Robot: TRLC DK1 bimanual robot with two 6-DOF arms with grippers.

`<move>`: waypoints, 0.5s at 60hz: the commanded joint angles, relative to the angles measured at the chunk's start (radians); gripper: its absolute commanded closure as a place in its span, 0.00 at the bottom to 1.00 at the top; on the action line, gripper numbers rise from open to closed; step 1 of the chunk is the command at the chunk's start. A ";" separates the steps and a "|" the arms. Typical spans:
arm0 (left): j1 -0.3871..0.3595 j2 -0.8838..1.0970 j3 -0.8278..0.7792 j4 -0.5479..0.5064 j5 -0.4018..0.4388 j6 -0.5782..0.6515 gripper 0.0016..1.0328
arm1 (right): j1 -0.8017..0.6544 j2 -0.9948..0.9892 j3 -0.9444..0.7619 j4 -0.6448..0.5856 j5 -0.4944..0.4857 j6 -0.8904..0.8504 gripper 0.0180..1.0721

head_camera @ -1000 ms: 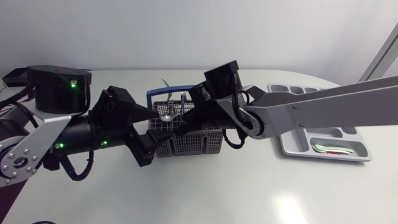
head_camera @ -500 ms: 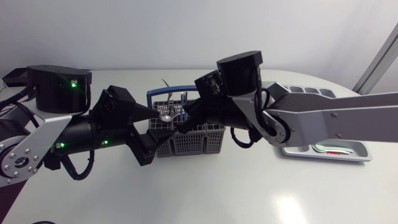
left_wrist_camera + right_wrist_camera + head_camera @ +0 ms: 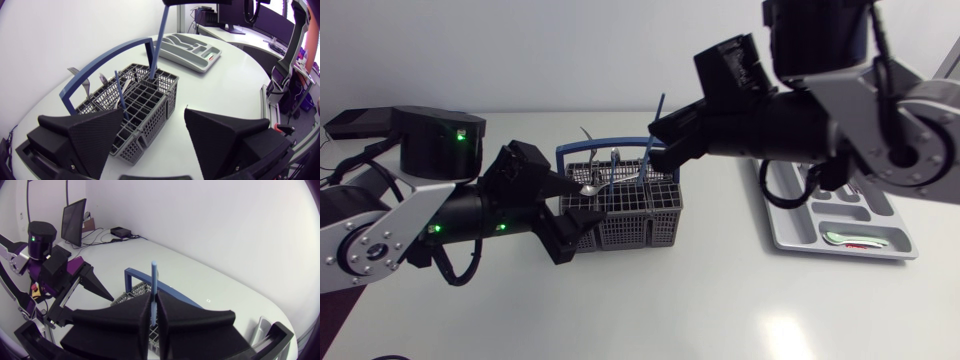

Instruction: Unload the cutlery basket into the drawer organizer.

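Basket (image 3: 630, 232): grey mesh, arched blue handle (image 3: 582, 148); right tool (image 3: 154, 303) pinches slim blue utensil (image 3: 154, 277).

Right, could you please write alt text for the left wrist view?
The open left gripper frames one corner of a grey mesh cutlery basket with a blue carry handle. A blue-handled utensil sticks up from its far compartment, and the grey drawer organizer lies beyond on the white table.

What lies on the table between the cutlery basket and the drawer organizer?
Nothing. The left wrist view shows only bare table between the cutlery basket and the drawer organizer.
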 commanded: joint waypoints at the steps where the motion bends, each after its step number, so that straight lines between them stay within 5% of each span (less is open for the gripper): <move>1: -0.011 0.017 0.042 0.013 -0.002 -0.018 0.13 | -0.047 -0.054 0.037 -0.060 -0.024 -0.025 0.94; 30: -0.026 0.089 0.115 0.021 -0.039 -0.024 0.13 | -0.629 -0.111 -0.009 -0.344 -0.300 -0.186 0.94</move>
